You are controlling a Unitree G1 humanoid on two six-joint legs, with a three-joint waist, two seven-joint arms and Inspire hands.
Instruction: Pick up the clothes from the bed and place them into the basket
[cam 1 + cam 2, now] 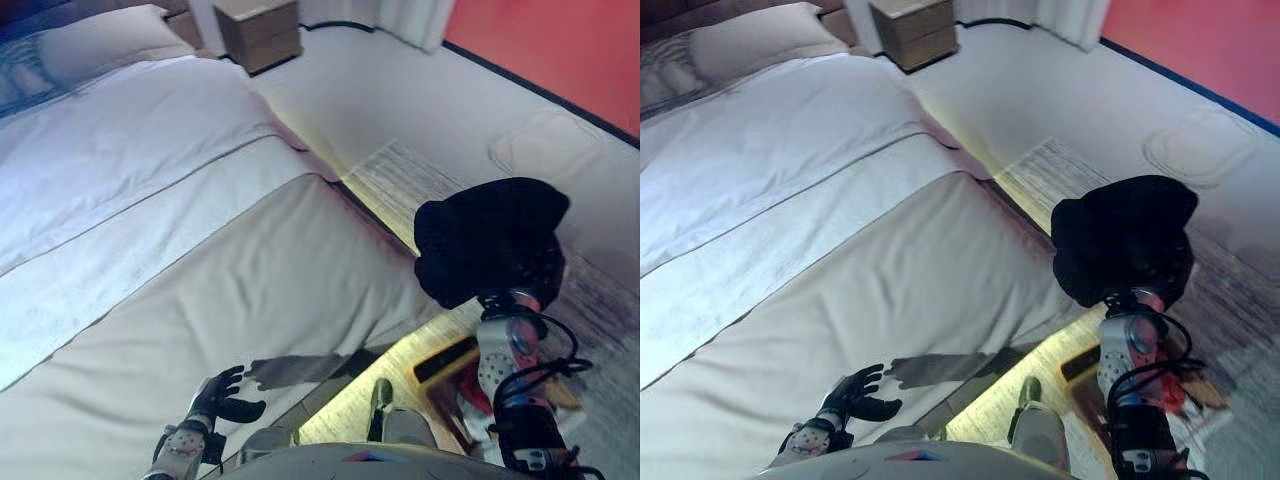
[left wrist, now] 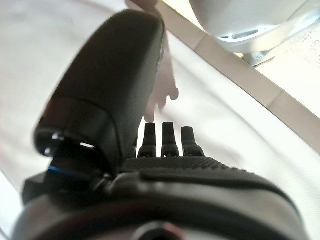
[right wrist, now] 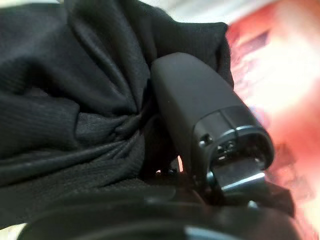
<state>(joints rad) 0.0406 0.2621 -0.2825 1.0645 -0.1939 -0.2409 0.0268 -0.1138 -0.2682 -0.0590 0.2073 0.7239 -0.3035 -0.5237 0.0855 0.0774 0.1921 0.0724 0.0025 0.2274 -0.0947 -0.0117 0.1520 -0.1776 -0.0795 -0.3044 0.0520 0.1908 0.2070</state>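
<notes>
Clothes [image 1: 490, 238], a black bundle bunched in your right hand [image 3: 200, 107] and held off the bed [image 1: 250, 270], may slip before you reach the partly hidden basket; your left hand [image 1: 222, 395] hovers open, empty

bright, cool daylight washes the bed [image 1: 200, 250]; a warm yellow strip glows along its edge. wrist views blur close up, backgrounds overexposed.

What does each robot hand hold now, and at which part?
The right robot hand holds a black garment, bunched in a fold near its middle, above the floor beside the bed. The left robot hand holds nothing.
</notes>
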